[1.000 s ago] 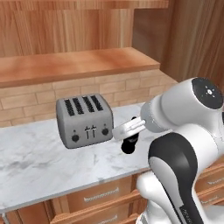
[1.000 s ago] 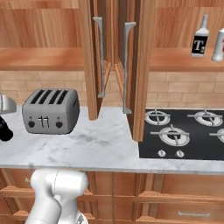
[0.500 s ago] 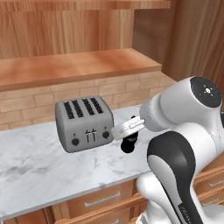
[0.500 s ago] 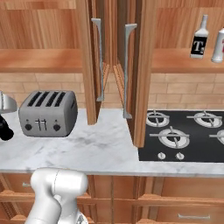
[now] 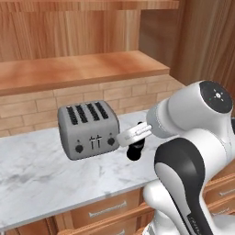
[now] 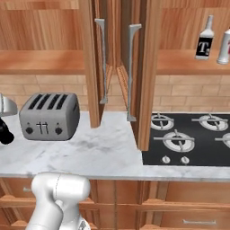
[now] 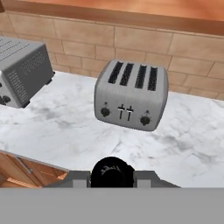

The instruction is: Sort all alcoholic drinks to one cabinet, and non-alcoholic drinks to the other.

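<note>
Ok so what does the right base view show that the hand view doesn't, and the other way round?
The right base view alone has the open cabinet doors with grey bar handles, the stove, and two bottles on the right shelf: the black-labelled T bottle and the white bottle beside it. The hand view alone has a second grey appliance at its left edge. Both show the four-slot toaster on the marble counter and the brick backsplash.
</note>
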